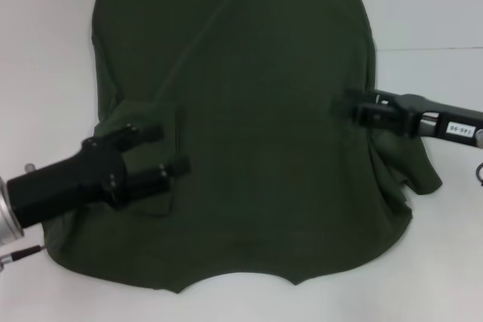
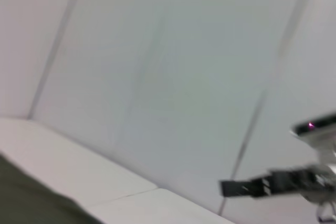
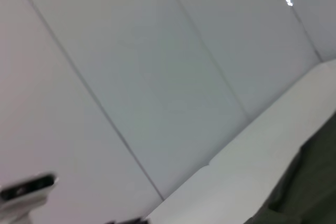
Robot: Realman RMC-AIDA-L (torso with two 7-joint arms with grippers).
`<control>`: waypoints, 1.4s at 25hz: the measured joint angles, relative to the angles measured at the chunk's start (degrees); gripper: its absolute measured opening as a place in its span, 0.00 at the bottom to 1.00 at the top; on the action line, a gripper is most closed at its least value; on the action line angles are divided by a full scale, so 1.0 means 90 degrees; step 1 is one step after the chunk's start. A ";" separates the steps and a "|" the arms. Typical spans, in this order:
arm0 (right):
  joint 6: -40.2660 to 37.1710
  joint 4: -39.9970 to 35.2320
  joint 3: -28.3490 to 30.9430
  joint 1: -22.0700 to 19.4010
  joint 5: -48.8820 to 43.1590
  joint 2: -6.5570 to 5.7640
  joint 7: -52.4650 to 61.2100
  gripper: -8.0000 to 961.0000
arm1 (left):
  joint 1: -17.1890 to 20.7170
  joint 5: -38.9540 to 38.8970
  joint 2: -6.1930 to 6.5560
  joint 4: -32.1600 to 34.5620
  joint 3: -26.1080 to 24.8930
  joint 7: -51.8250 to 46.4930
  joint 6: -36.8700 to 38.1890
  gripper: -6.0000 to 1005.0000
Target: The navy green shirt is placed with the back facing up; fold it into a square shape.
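The navy green shirt (image 1: pixel 256 111) lies spread on the white table (image 1: pixel 45 50), plain side up, with the neckline at the near edge. Its left sleeve is folded in as a flap over the body. My left gripper (image 1: pixel 173 148) hovers open over that flap, with nothing between its fingers (image 1: pixel 155 133). My right gripper (image 1: pixel 341 105) reaches in over the shirt's right side, level with the chest. The right sleeve (image 1: pixel 423 171) sticks out past it onto the table. A corner of the shirt (image 2: pixel 21 200) shows in the left wrist view, and an edge of the shirt (image 3: pixel 310 182) in the right wrist view.
White table surface (image 1: pixel 438 262) surrounds the shirt on the left, right and near sides. A seam in the table (image 1: pixel 430 49) runs at the far right. Both wrist views look mostly at pale wall panels. The right arm (image 2: pixel 262 184) shows far off in the left wrist view.
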 joint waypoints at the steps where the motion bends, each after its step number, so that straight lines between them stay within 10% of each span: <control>1: 0.0020 -0.0020 0.0034 -0.0003 0.0000 -0.0032 0.0187 0.93 | 0.0000 0.0011 0.0000 -0.0059 0.0018 0.0215 0.0048 0.88; 14: 0.0976 -0.0103 0.0183 -0.0290 -0.0275 -0.0919 0.2550 0.92 | -0.0084 0.0323 -0.0034 -0.0580 0.0667 0.1626 -0.0239 0.88; 35: 0.2662 0.0142 0.0144 -0.0177 -0.1655 -0.0594 0.3016 0.86 | -0.0258 0.0499 -0.0030 -0.0741 0.1181 0.1915 -0.0961 0.88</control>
